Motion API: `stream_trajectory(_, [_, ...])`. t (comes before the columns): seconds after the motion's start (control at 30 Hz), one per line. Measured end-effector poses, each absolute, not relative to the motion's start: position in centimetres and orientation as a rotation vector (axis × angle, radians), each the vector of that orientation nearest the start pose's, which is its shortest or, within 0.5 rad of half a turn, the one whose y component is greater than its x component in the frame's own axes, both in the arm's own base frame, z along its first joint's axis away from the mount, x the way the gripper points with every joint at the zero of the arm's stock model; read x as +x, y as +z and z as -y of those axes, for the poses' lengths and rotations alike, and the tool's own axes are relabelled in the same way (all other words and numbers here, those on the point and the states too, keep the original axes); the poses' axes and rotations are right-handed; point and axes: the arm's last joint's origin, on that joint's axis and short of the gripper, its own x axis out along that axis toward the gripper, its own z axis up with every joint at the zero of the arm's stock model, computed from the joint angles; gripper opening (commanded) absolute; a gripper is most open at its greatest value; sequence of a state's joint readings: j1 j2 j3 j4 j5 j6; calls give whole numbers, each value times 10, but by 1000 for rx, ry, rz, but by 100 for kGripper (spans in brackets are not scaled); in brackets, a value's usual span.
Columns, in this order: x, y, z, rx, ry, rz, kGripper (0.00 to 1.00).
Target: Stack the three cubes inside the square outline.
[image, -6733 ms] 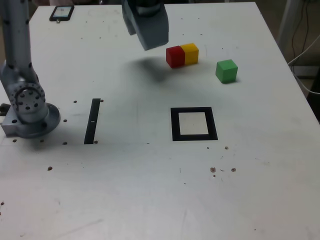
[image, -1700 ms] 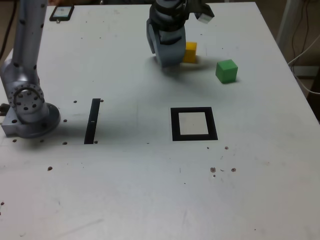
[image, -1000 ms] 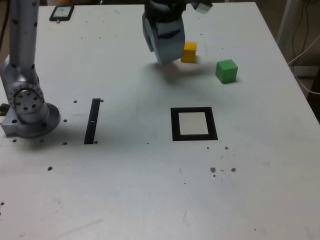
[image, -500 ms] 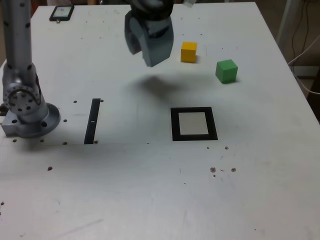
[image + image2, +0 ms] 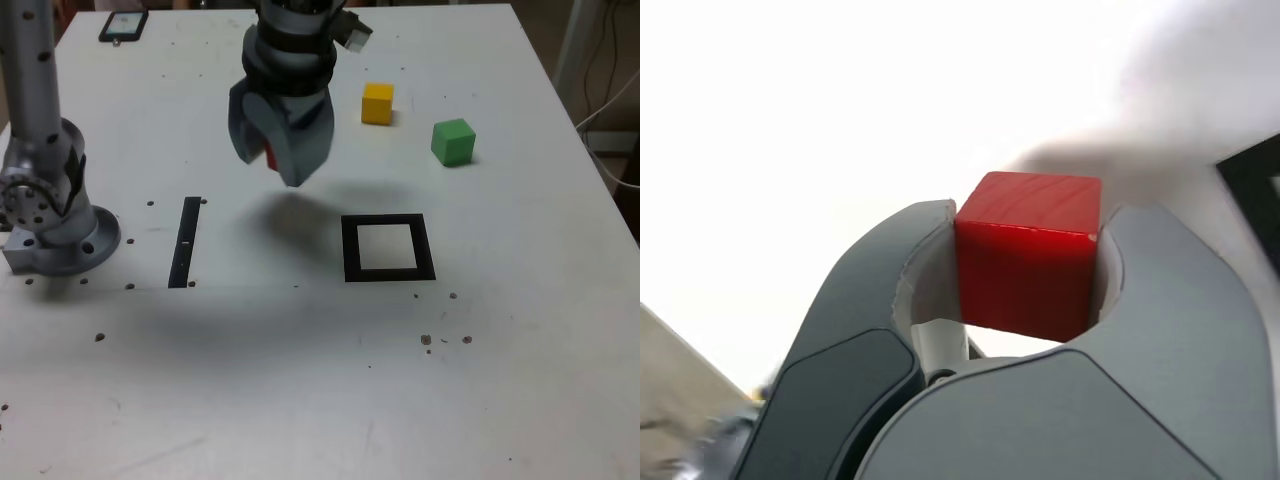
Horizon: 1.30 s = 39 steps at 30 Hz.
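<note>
My gripper (image 5: 275, 160) hangs above the table, shut on the red cube (image 5: 1028, 250), which sits squarely between the two grey jaws in the wrist view. From the exterior view only a red sliver (image 5: 269, 155) shows between the jaws. The gripper is up and to the exterior view's left of the square outline (image 5: 388, 248), whose pale centre holds nothing. The yellow cube (image 5: 377, 103) and the green cube (image 5: 452, 141) rest on the table beyond the outline, apart from each other. A dark corner of the outline (image 5: 1258, 190) shows in the wrist view.
The arm's grey base (image 5: 50, 215) stands at the exterior view's left edge. A thin black strip (image 5: 185, 241) lies between the base and the outline. A phone (image 5: 123, 25) lies at the far left corner. Small dark specks dot the white table (image 5: 300, 380).
The gripper closed on the red cube beside the yellow one, lifted it, and moved toward the camera and the exterior view's left. The yellow cube now stands alone.
</note>
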State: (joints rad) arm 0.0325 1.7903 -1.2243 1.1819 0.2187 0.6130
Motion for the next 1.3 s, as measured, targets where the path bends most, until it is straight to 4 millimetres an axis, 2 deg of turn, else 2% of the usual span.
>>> stream_trajectory(0.2, [277, 262, -6, 450, -227, -1699, 38])
stream_trajectory(0.43, [294, 254, 2, 288, -77, -1731, 38])
stream_trajectory(0.63, [310, 256, 11, 223, 8, -1781, 38])
stream_trajectory(0.87, [324, 257, 18, 207, 28, -1808, 39])
stream_trajectory(1.1, [326, 259, 28, 202, 9, -1818, 43])
stream_trajectory(1.17, [326, 259, 30, 213, 1, -1816, 40])
stream_trajectory(1.3, [325, 259, 34, 247, -17, -1812, 27])
